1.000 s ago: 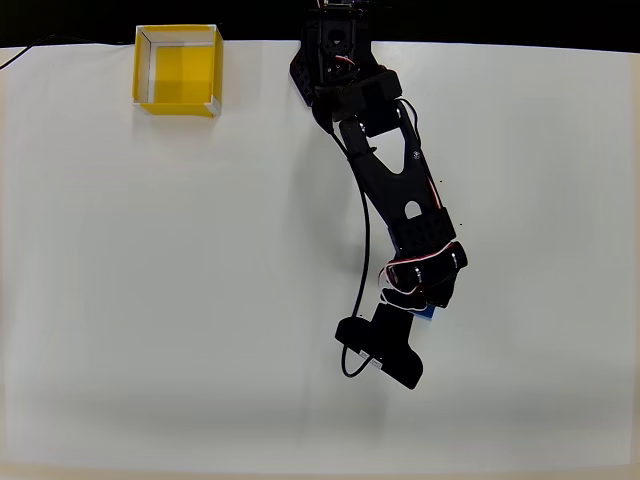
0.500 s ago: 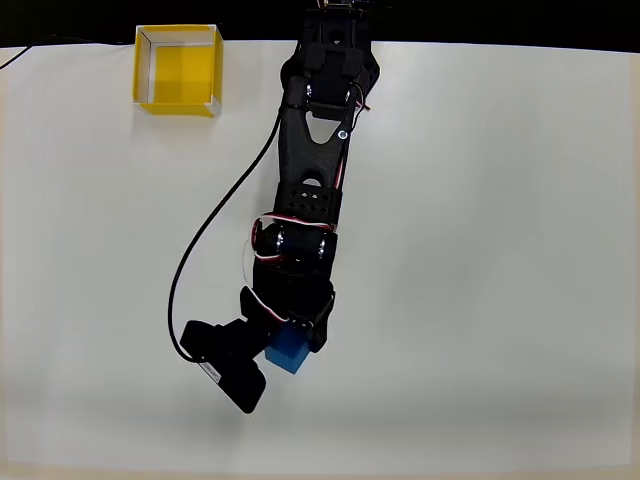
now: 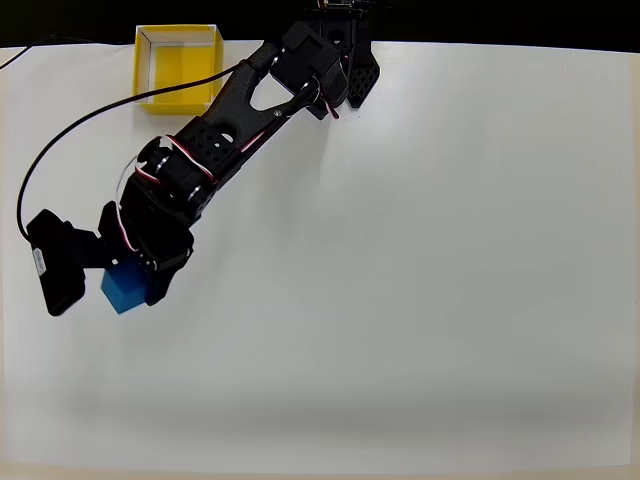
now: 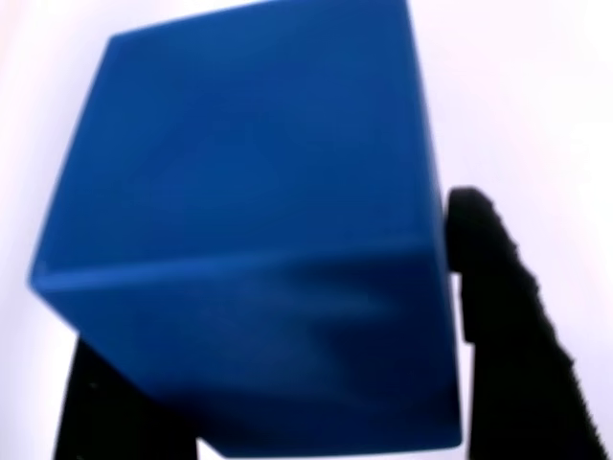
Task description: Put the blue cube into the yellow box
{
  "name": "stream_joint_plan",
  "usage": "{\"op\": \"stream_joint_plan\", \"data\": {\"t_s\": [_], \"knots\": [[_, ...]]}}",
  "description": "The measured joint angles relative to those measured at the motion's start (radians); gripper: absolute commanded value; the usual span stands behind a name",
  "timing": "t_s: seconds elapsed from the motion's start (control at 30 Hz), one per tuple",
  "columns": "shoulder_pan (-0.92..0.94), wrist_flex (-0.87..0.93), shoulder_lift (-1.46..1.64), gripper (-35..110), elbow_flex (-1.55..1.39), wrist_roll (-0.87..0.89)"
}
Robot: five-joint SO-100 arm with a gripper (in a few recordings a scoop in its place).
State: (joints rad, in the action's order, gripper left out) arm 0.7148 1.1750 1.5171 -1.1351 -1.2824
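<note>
The blue cube (image 3: 124, 289) sits in my gripper (image 3: 132, 283), which is shut on it at the left of the white table in the overhead view. In the wrist view the blue cube (image 4: 254, 240) looms large and close, with a black finger (image 4: 503, 316) pressed against its right side and another dark finger (image 4: 105, 402) at its lower left. The yellow box (image 3: 178, 70) stands open-topped at the table's far edge, up and to the right of the cube, partly crossed by my black arm (image 3: 230, 110).
The white table (image 3: 450, 280) spreads wide to the right and toward the front. A black cable (image 3: 60, 150) loops from the arm over the table's left part. My arm's base (image 3: 340, 50) stands at the far edge, right of the box.
My arm has swung from the table's right-middle over to the left, carrying the blue cube with it. The cube now hangs nearer the yellow box's side of the table.
</note>
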Motion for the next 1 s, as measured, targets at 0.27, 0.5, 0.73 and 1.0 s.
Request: {"op": "stream_joint_plan", "data": {"t_s": [0.27,0.5,0.73,1.0], "knots": [[0.279,-0.04,0.0,9,0.021,-0.02],[0.469,-0.101,0.0,8,0.021,-0.037],[0.621,-0.127,0.135,8,-0.109,-0.071],[0.71,-0.126,0.379,8,-0.388,-0.104]]}}
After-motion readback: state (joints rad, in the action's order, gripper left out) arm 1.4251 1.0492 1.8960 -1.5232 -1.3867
